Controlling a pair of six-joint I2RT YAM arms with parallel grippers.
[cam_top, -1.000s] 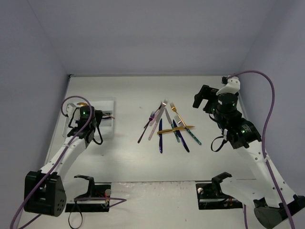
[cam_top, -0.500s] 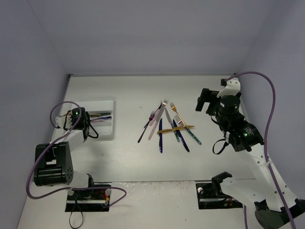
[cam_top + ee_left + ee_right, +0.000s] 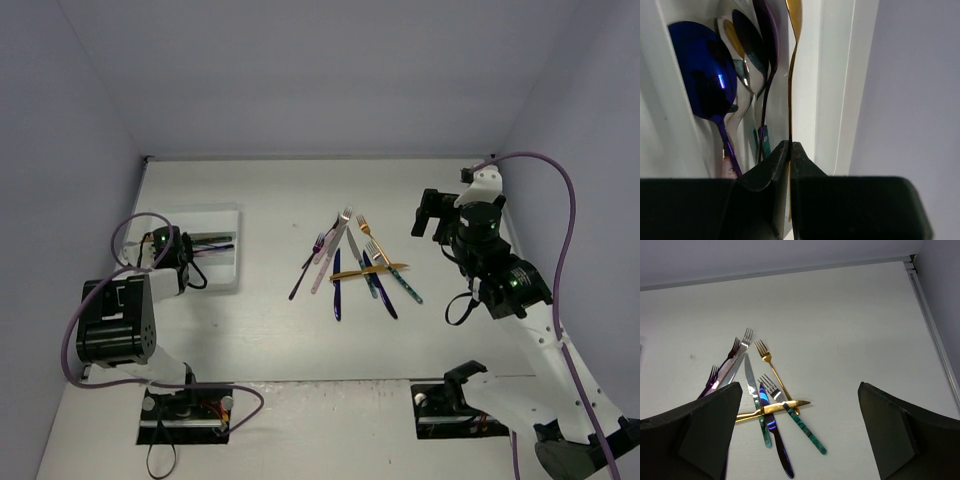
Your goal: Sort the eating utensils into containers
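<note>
The left gripper pinches the gold spoon by its handle inside the tray (other spoons lie alongside); the right gripper hangs wide open above the forks and knives.

At lower centre the left tool pinched shut on the thin handle of a gold spoon, blue spoon upper left, purple spoon between them, white tray underneath

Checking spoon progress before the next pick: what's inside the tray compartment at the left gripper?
Spoons: blue spoon, silver spoon, purple spoon, and a gold spoon pinched by the left gripper. The gripper hides their handle ends.
</note>
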